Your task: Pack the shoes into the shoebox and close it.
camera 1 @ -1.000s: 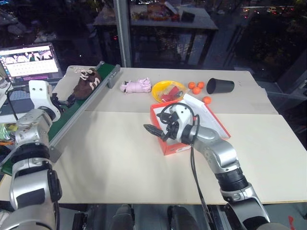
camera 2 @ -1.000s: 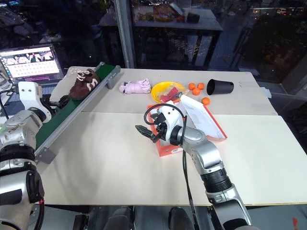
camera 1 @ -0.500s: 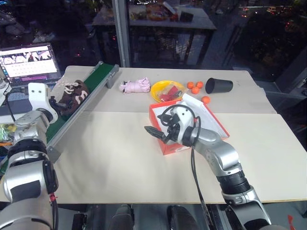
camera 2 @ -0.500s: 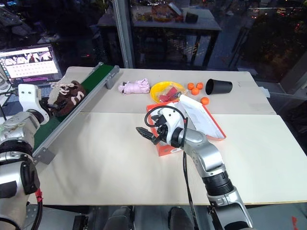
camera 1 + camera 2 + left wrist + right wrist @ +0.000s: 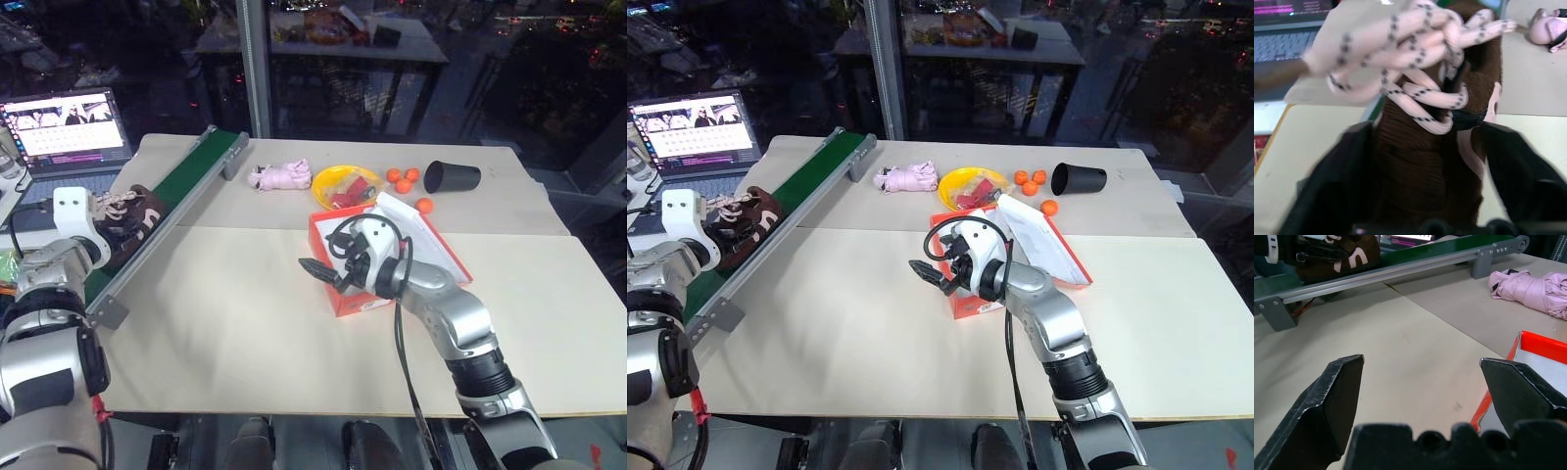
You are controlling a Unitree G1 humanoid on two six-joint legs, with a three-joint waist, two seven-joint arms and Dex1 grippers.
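Note:
One dark brown shoe with cream laces lies on the green conveyor belt at the left. My left gripper straddles it, and both black fingers are still closing in on the sides of the shoe. The red-orange shoebox stands open mid-table, its white inside showing and its lid leaning back to the right. Just off the box's left side my right gripper hovers, open, with nothing between its fingers.
A laptop sits behind the belt at far left. Along the back of the table lie a pink plush bundle, a yellow bowl, several orange balls and a tipped black cup.
The shoe has travelled down the belt toward my left gripper. That gripper has sunk a little and its fingers are closing in around the shoe. The right arm has stayed put.

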